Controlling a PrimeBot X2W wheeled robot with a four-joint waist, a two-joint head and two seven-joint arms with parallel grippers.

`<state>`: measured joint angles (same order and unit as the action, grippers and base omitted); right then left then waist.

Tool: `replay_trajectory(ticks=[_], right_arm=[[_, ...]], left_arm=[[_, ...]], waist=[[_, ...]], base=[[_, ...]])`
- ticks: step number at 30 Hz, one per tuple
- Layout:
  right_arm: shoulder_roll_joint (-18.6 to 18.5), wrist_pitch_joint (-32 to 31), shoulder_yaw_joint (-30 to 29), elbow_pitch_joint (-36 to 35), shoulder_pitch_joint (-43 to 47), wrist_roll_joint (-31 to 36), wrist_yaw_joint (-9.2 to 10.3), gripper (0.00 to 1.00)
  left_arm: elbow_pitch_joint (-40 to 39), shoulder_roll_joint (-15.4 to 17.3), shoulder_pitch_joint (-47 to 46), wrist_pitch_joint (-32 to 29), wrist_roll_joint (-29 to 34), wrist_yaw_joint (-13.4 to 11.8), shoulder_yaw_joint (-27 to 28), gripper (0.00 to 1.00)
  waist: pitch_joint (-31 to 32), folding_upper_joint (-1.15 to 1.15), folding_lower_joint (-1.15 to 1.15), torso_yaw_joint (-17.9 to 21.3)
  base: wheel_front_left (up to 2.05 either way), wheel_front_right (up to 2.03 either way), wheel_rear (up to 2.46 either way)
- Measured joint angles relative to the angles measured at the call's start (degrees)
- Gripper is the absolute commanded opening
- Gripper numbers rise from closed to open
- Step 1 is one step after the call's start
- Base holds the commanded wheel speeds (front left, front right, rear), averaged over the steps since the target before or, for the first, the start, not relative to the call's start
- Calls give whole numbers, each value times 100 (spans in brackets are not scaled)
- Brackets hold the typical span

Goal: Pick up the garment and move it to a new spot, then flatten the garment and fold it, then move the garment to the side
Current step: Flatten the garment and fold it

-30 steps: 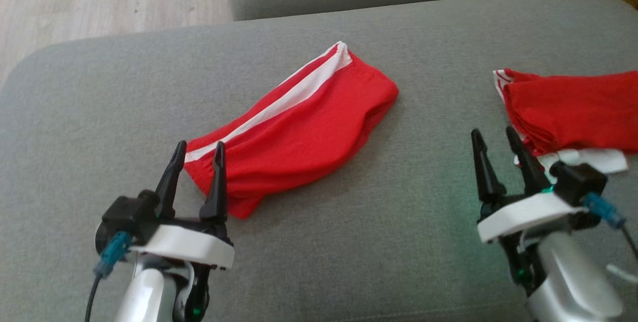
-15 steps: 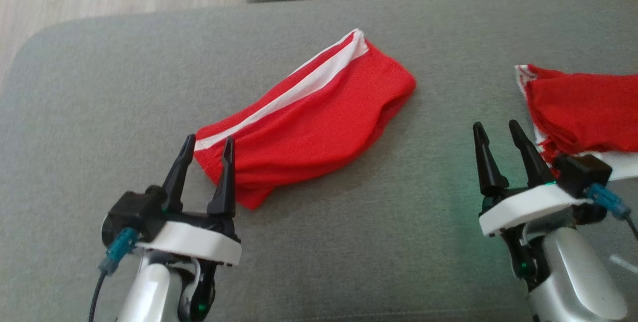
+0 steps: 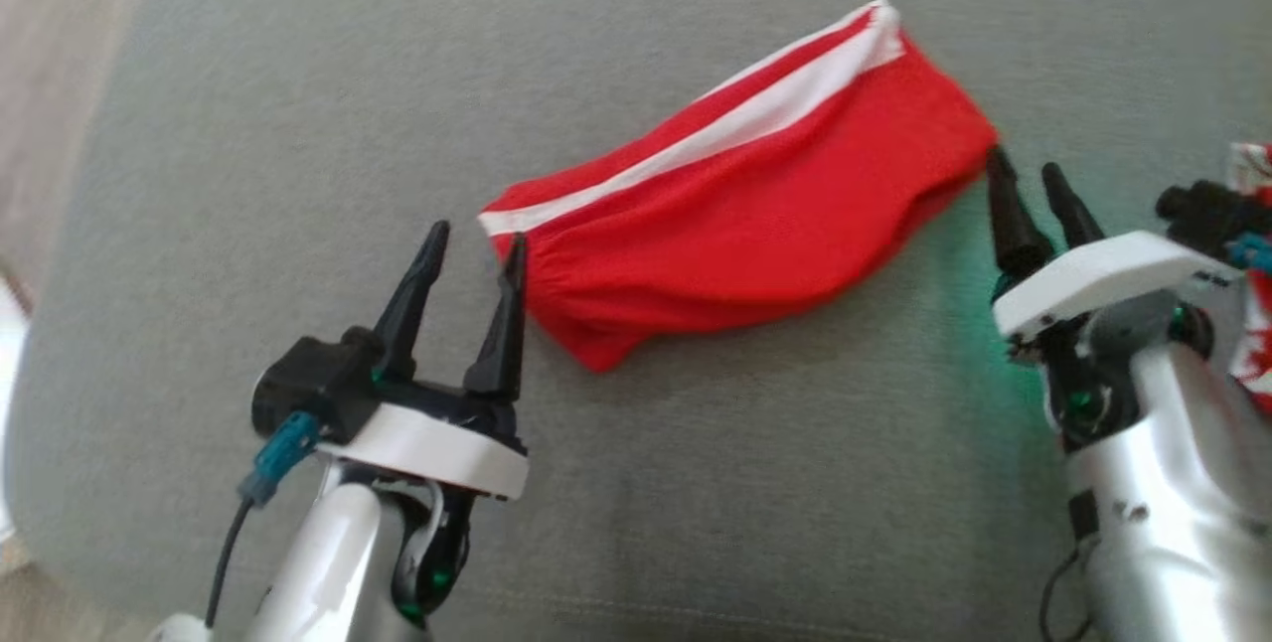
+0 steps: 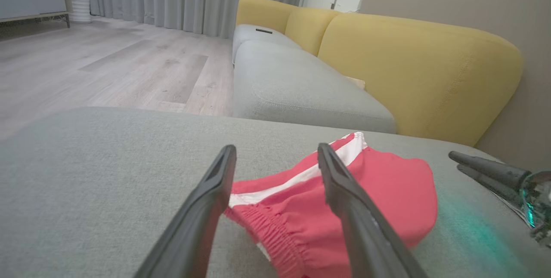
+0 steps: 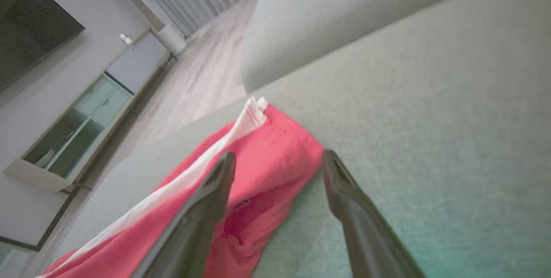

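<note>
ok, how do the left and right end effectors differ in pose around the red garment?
The left end effector sits at the gathered elastic end of the red garment; the right end effector sits at the opposite end. In the head view the left is lower, the right higher up. Shared: both open, holding nothing, fingertips beside the cloth's edge.

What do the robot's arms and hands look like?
Silvery forearms end in white collars. The left gripper and right gripper each carry two long, black, pointed fingers. A teal plug sits beside each, a dark cable trailing from the left one; green lights glow below.
</note>
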<state>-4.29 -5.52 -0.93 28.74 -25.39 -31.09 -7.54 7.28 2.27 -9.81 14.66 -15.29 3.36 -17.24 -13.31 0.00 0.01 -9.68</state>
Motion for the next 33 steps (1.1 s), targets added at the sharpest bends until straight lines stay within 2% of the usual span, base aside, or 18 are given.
replay_trajectory(ticks=[4, 10, 14, 27, 28, 30, 33], right_arm=[[18, -219, -569, 588, -350, 68, 0, 100], [33, -515, -1210, 1427, -751, 716, 0, 100], [29, -726, -1528, 1730, -1090, 978, 0, 100], [-7, -1182, -1560, 2142, -1836, 1488, 0, 100], [-7, -1192, -1559, 2171, -1884, 1523, 0, 59], [-9, -1190, -1510, 2197, -1948, 1591, 0, 0], [-7, -1106, -1403, 2226, -1977, 1603, 0, 0]], left_arm=[[-20, -1, -98, 0, -2, -1, -165, 100], [-77, 1, -103, 0, -102, -36, -245, 100], [-142, -1, -103, 0, -171, -42, -291, 100], [-194, -2, -216, 0, -270, -134, -454, 100], [-210, -2, -241, 0, -276, -134, -456, 100], [-212, -2, -259, 0, -320, -135, -468, 100], [-202, -3, -259, 0, -326, -135, -476, 100]], waist=[[-86, 0, 0, -289], [-160, 0, -1, -615], [-214, 0, -1, -749], [-494, 0, -2, -1002], [-511, 0, -1, -1011], [-537, 0, -1, -1015], [-546, 0, -1, -986]], base=[[0, 0, 0], [0, 0, 0], [0, 0, 0], [0, 0, 0], [0, 0, 0], [0, 0, 0], [0, 0, 0]])
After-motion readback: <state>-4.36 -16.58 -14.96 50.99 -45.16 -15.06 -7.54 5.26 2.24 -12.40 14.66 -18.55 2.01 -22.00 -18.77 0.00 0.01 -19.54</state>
